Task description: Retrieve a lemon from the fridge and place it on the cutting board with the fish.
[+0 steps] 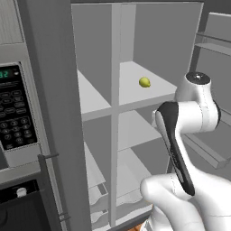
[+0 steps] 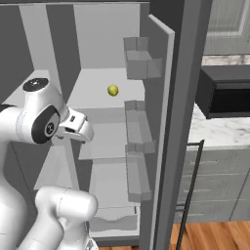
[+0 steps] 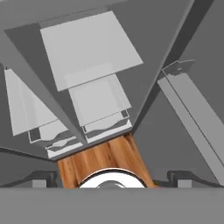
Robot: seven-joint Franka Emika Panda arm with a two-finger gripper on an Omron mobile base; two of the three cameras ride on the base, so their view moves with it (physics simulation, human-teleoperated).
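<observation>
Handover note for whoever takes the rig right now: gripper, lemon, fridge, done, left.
Gripper: open, holding nothing, pointing down at the lower shelves and wooden floor.
Fridge: doors open.
Lemon: on the upper right shelf, untouched, above the arm's hand.
Done: fridge opened, arm in front of it.
Left: raise the hand to the lemon, grasp it, carry it to the cutting board with the fish.

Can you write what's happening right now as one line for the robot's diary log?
fridge: doors open | lemon: on upper shelf, untouched | gripper: open, empty, aimed down at lower shelves
</observation>
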